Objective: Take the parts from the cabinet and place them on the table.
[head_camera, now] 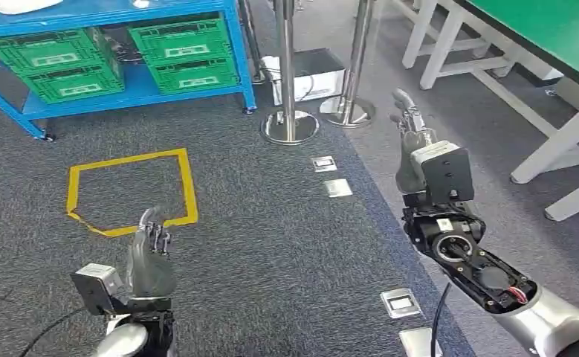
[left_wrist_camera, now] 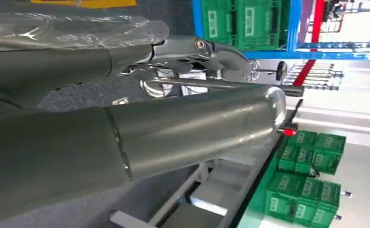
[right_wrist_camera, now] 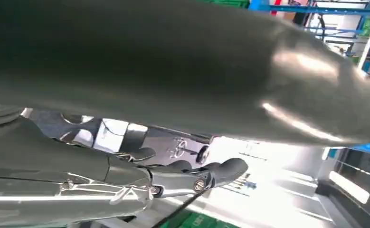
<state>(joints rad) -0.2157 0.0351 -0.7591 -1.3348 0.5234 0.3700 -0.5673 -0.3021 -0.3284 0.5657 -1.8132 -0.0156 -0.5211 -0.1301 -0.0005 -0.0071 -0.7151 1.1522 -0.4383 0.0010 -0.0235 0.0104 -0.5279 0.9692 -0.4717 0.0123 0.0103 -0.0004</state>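
Both robot hands hang empty with fingers loosely apart: left robot hand (head_camera: 151,256) over the yellow floor square (head_camera: 131,191), right robot hand (head_camera: 412,141) raised. Green crates (head_camera: 115,56) sit in the blue cabinet (head_camera: 235,44) ahead.

— Arms? 
— Silver shells; the right arm (head_camera: 494,286) has an open black housing showing a round part and red wires, black cable alongside.
— Hands? 
— Left hand (head_camera: 149,260) and right hand (head_camera: 412,145): grey, darker fingers, boxy wrist cameras.
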